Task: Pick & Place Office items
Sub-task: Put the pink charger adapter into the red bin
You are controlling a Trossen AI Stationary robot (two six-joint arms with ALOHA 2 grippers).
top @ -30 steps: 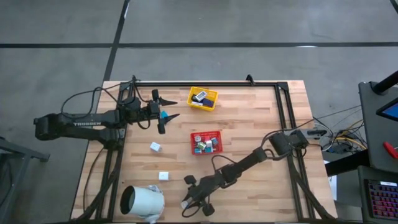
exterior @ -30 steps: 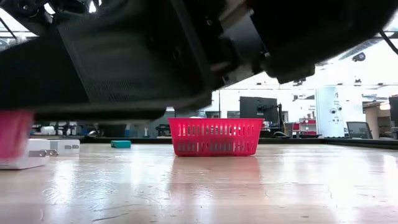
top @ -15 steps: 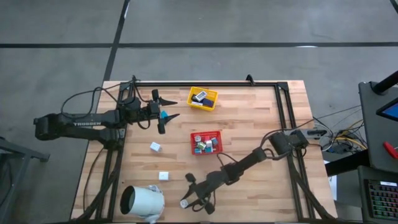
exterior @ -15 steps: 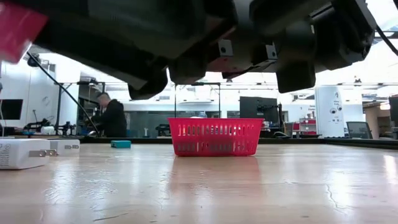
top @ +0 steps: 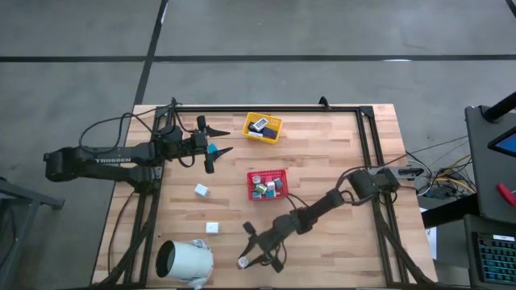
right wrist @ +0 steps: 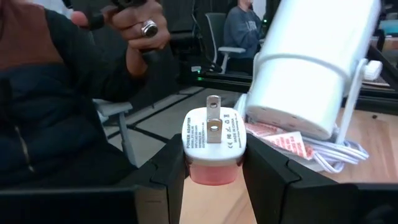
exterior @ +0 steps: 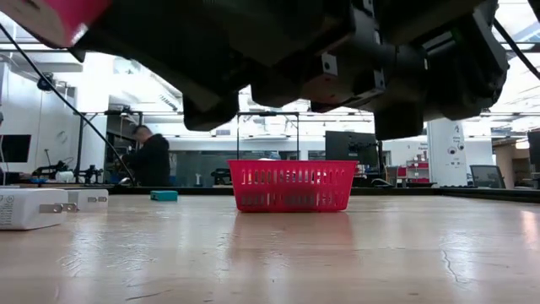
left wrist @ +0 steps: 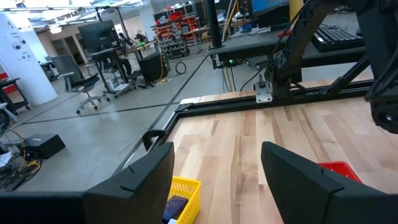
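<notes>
The right tool (right wrist: 213, 163) pinches a white-and-pink adapter (right wrist: 213, 144) above the table's near edge, by the white cylinder (top: 185, 260). It looks light, rigid and slick, best gripped across its flat sides. The left tool (top: 214, 148) hangs spread at far left.

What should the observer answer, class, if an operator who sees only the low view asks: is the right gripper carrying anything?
Observer: Yes. The right gripper has its jaws shut on a white plug adapter with a pink base.
Operator: Where over the table is it?
Observer: Near the front edge, beside the large white cylinder, on the near side of the red tray.
Operator: And the left arm?
Observer: The left gripper hovers at the far left with its jaws open, to the left of the yellow tray.
</notes>
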